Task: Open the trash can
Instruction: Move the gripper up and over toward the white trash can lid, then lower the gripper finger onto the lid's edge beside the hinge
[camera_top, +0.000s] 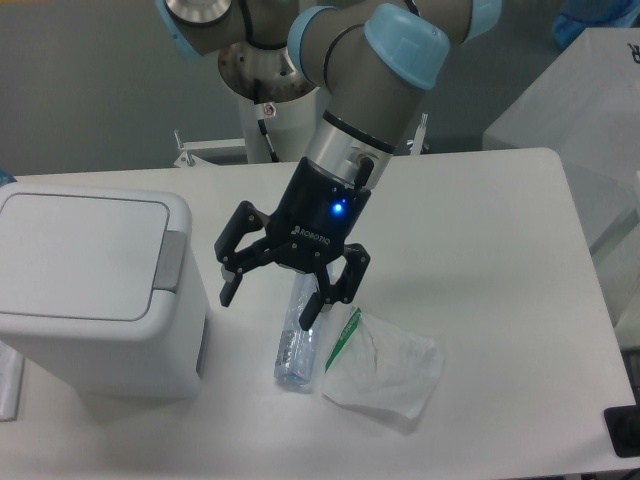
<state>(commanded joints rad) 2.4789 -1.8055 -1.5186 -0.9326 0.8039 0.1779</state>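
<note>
White boxy plastic trash can (95, 290), flat lid seemingly closed, beside spread pincer (268, 298)

The big boxy white plastic trash can (95, 290) with its flat lid down fills the tabletop's (480, 230) left edge. Near the front edge, a clear plastic bottle (298, 335) and crumpled clear wrapper (385, 368) lie just under the spread black claw (268, 297). Bare surface runs along the right edge and far-right corner.

light: even, cool, from overhead | shadows: soft, beside trash can (95, 290) and under gripper (268, 298) | glare: mild on white table (480, 250) | focus: sharp, slight softness at edges
</note>
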